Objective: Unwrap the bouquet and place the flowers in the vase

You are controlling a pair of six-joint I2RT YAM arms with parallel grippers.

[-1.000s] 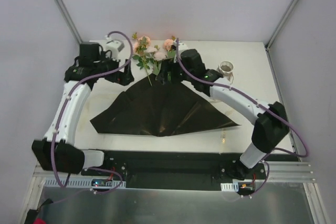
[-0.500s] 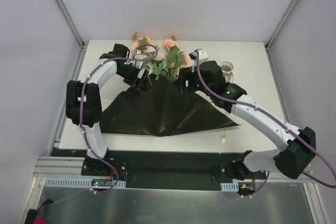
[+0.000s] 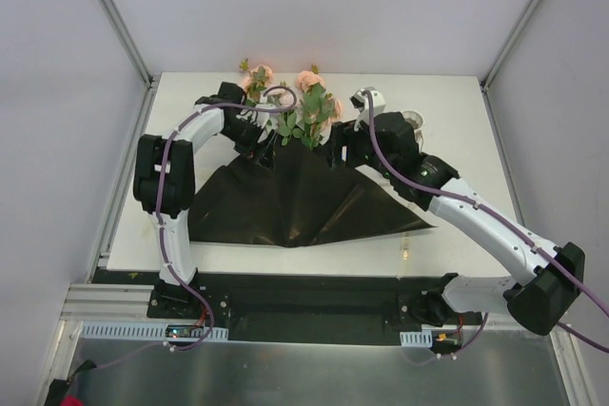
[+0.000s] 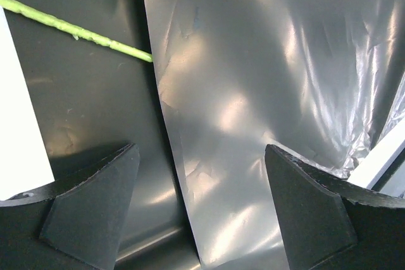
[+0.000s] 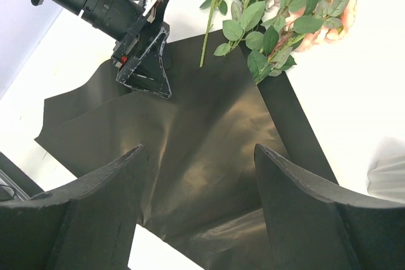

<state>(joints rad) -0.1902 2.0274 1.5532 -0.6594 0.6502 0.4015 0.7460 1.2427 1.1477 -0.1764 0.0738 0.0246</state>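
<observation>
My left gripper and right gripper hang apart, empty, over the spread black paper. The flowers lie at its far edge, the vase to their right. Closing low, I risk pinching paper instead of stems.

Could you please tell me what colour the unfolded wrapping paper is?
The wrapping paper is glossy black; the right wrist view shows it best.
</observation>
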